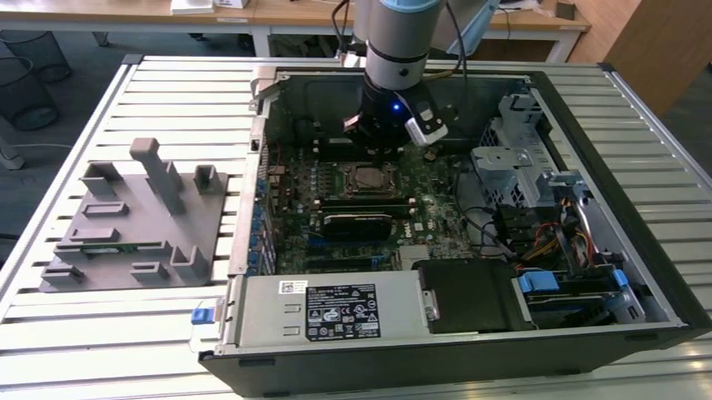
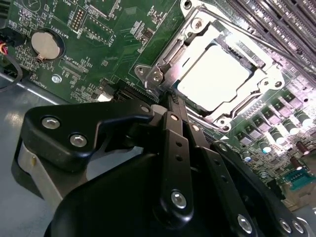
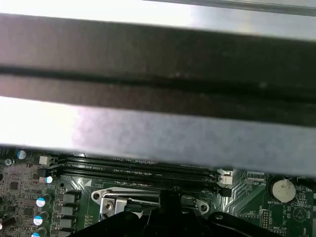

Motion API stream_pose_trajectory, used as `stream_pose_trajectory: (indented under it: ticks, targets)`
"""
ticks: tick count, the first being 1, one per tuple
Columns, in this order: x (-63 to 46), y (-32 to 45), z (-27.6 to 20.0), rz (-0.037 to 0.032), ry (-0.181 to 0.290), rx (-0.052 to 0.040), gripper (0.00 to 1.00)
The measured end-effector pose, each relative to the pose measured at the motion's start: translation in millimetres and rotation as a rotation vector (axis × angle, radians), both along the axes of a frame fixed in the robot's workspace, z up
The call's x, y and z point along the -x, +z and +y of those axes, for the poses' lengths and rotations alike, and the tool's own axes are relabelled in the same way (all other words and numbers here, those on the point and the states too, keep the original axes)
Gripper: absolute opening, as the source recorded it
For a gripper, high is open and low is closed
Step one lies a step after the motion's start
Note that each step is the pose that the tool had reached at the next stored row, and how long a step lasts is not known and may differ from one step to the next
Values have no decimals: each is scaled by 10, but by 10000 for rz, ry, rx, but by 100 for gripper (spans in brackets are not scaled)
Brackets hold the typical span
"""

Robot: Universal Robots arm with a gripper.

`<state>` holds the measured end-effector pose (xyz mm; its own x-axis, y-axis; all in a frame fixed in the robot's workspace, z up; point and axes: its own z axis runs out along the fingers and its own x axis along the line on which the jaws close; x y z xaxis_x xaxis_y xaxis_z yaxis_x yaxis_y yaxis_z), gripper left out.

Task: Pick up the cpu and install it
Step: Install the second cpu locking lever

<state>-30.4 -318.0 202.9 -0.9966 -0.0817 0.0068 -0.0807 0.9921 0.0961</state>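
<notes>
Your hand [image 1: 384, 143] hovers above the cpu [image 2: 213, 74], which sits in its motherboard socket [image 2: 266, 79]; the hand is shut.

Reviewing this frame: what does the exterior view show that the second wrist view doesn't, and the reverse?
Exterior view: the whole open computer case on the slatted table, a grey fixture block to the exterior view's left, and the arm above the motherboard. Second wrist view: the round coin battery and the gripper close to the socket's edge. Both: the cpu seated in its socket frame.
</notes>
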Motion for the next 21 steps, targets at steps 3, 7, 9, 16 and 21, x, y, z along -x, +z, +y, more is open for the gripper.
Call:
stream_pose_trajectory:
  ticks: [3, 7, 9, 16, 21]
  targets:
    - [-1, 0, -13, 0, 1, 0, 11]
    - [-1, 0, -41, 0, 0, 0, 11]
    - [-1, 0, -65, 0, 0, 1, 11]
    - [-5, 29, -120, 17, -1, 1, 11]
    - [-5, 148, -121, 20, 0, 2, 11]
